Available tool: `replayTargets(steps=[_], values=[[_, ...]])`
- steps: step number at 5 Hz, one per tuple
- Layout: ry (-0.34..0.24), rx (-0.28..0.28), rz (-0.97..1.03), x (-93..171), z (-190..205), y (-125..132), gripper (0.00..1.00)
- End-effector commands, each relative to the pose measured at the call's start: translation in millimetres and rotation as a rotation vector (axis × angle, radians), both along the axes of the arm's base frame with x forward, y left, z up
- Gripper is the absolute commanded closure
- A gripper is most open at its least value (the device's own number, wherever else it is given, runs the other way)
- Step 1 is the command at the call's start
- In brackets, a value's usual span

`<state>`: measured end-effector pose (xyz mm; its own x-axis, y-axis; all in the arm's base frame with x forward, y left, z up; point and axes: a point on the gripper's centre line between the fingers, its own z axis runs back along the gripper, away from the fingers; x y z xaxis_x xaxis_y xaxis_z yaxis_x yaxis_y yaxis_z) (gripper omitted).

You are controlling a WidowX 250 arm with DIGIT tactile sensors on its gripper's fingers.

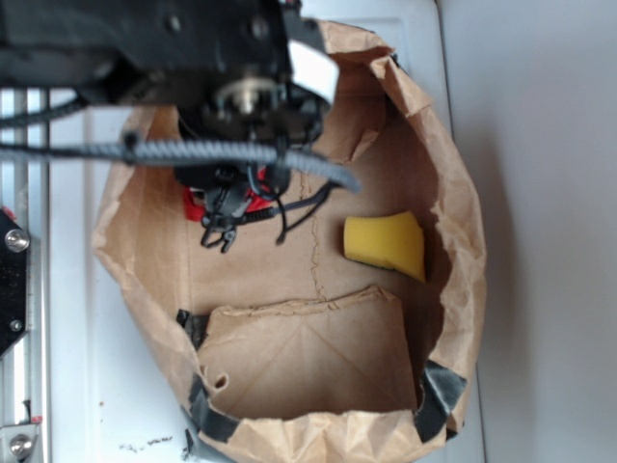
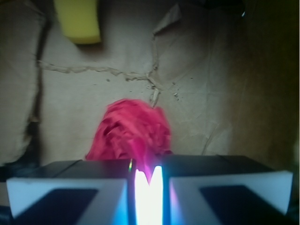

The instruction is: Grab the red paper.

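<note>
The red paper [image 2: 133, 129] is a crumpled bright red wad on the floor of the brown paper bag [image 1: 461, 207]. In the exterior view only slivers of the red paper [image 1: 196, 204] show beneath the black arm. My gripper [image 1: 222, 224] reaches down inside the bag at its left side. Seen from the wrist, the gripper [image 2: 147, 169] has its two fingers drawn almost together, and a fold of the wad is pinched in the narrow gap between them. The rest of the wad bulges out just beyond the fingertips.
A yellow sponge [image 1: 386, 243] lies on the bag floor to the right, and the same yellow sponge [image 2: 78, 21] sits at the top left of the wrist view. The bag's creased walls [image 2: 225, 93] surround the gripper. A metal frame [image 1: 14, 275] stands at the left.
</note>
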<state>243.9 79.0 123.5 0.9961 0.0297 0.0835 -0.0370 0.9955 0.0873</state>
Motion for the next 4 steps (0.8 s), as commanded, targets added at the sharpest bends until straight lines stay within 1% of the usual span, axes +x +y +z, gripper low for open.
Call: replayTargets(steps=[1,3,4], values=[[-0.055,-0.037,0.008,7.4,42.1,13.9,1.0],[-0.038,-0.102,0.012,1.9,66.4,1.8,1.0],[-0.077,-0.14,0.023,-1.0,73.7,-11.8,1.0]])
